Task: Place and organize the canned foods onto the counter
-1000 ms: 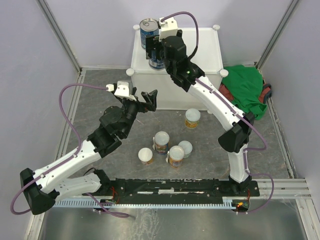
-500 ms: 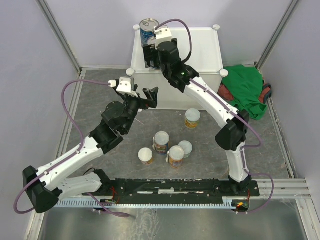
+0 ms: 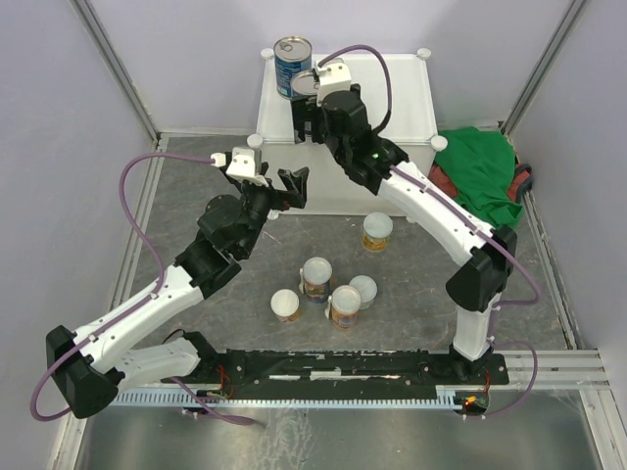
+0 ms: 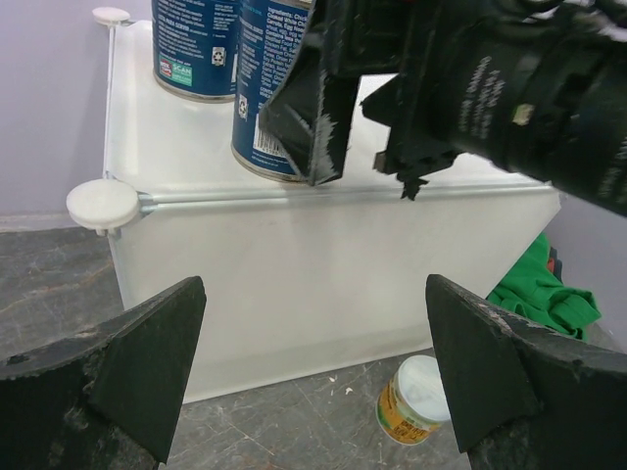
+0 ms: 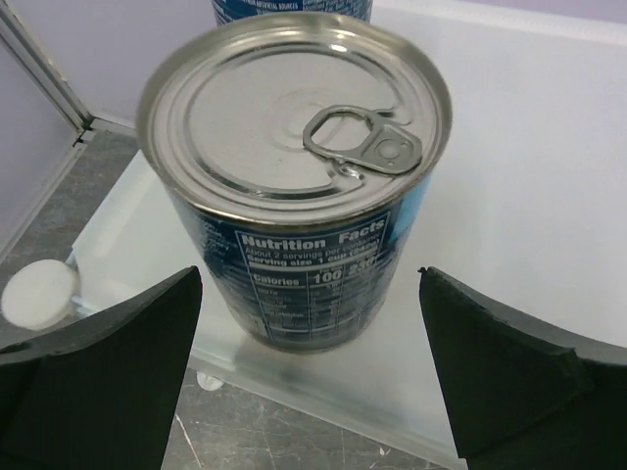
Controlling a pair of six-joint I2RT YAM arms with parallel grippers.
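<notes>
Two dark blue cans stand on the white counter [image 3: 402, 98] at its left end. One is at the back [image 3: 292, 59]. The other [image 3: 306, 86] is near the front edge. My right gripper [image 3: 309, 121] hangs open just in front of that nearer can [image 5: 294, 176], jaws wide on either side and not touching it. My left gripper [image 3: 294, 181] is open and empty in front of the counter's side wall [image 4: 323, 255]. Several yellow-labelled cans stand on the grey floor, one [image 3: 377, 232] close to the counter and the others clustered around [image 3: 316, 277].
A green cloth [image 3: 485, 176] lies on the floor to the right of the counter. Round white knobs mark the counter's corners [image 4: 103, 204]. The right arm passes to the right of the floor cans. Grey walls close in the left, back and right sides.
My right gripper has drawn back and down from the nearer blue can, uncovering its silver top. The left gripper has shifted slightly toward the counter. The cans have not moved.
</notes>
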